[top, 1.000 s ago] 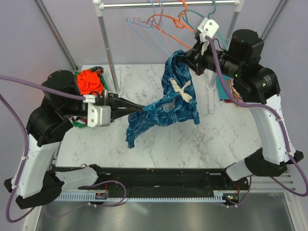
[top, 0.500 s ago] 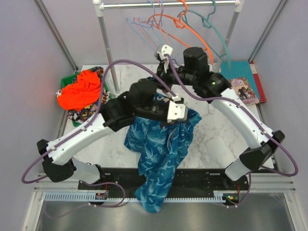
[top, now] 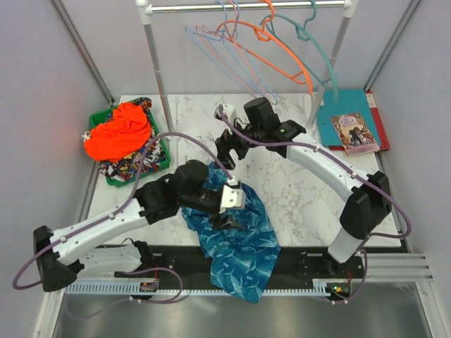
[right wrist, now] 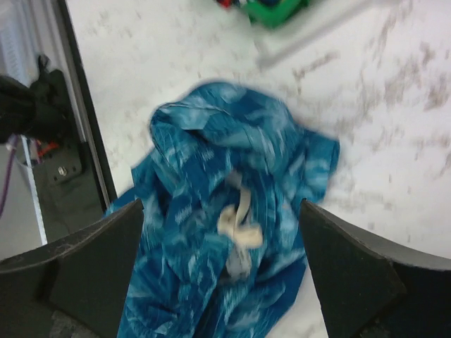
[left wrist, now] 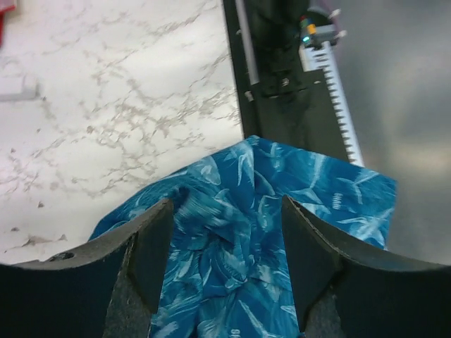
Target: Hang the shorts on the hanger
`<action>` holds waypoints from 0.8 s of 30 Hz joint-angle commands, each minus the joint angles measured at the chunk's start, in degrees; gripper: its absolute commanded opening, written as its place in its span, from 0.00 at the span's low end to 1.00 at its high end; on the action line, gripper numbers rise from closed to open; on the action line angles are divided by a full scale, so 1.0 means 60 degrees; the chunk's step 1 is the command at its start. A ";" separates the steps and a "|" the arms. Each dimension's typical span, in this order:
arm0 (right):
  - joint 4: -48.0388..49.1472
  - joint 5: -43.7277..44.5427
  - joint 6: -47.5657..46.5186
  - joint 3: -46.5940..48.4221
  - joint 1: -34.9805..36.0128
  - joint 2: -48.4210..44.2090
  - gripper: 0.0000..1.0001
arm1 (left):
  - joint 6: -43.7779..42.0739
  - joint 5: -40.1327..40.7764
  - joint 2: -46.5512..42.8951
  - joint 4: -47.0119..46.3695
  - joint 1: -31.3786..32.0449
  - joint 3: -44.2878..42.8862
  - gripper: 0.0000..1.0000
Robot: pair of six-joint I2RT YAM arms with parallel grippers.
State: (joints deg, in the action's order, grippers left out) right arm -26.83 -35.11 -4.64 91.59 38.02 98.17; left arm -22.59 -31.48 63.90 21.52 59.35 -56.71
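Observation:
The shorts (top: pixel 239 248), dark blue with a teal leafy print, lie crumpled on the marble table and hang over its front edge. My left gripper (top: pixel 230 217) hovers well above them, open; in the left wrist view its fingers (left wrist: pixel 151 260) straddle the cloth (left wrist: pixel 232 246) without pinching it. My right gripper (top: pixel 224 152) stands wide open above the far end of the shorts (right wrist: pixel 225 211). The white drawstring (right wrist: pixel 239 227) shows between its jaws, blurred. The thin pale blue hanger (top: pixel 232 60) hangs empty on the rail at the back.
A green basket (top: pixel 163 149) holding an orange garment (top: pixel 118 130) sits at the left. A book (top: pixel 350 132) lies on a teal folder at the back right. Pink, orange (top: pixel 285 53) and teal (top: pixel 325 60) hangers share the rail. Rack poles (top: pixel 158 77) stand on the table.
Both grippers were shut on the shorts and have opened. The shorts dropped onto the table's front edge. Both arms have swung toward the near middle.

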 commanded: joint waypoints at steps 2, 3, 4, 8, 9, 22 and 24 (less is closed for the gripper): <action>-0.2206 0.1572 -0.0530 -0.1128 -0.0023 -0.1609 0.98 | -0.0146 -0.2177 -0.1478 0.1801 -0.1757 0.0457 0.70; -0.2498 0.1792 -0.0457 -0.1318 -0.0052 -0.1828 0.98 | -0.0306 -0.2542 -0.1654 0.1964 -0.2850 0.0501 0.70; -0.2632 0.1969 -0.0384 -0.1682 -0.0096 -0.2266 0.98 | -0.0597 -0.2545 -0.1699 0.2197 -0.3354 0.0458 0.69; -0.3203 0.2030 -0.0164 -0.2753 -0.0476 -0.3147 0.98 | -0.2620 -0.2531 -0.0839 0.3165 -0.5421 0.0019 0.66; -0.3233 0.1927 -0.0033 -0.3045 -0.0564 -0.3439 0.97 | -0.2854 -0.2270 -0.0502 0.3283 -0.5859 -0.0127 0.65; -0.2882 -0.0459 0.1463 -0.5362 -0.1415 -0.2725 0.82 | -0.4598 -0.1007 0.3793 0.3752 -0.6245 -0.2517 0.63; -0.2911 -0.0782 0.1463 -0.5421 -0.1415 -0.2651 0.81 | -0.4629 -0.0993 0.3823 0.3753 -0.6056 -0.2356 0.63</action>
State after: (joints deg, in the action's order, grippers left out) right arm -44.66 -32.47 2.28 59.37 29.36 81.91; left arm -46.04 -38.50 86.17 41.74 21.52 -70.37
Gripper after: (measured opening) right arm 0.825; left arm 0.623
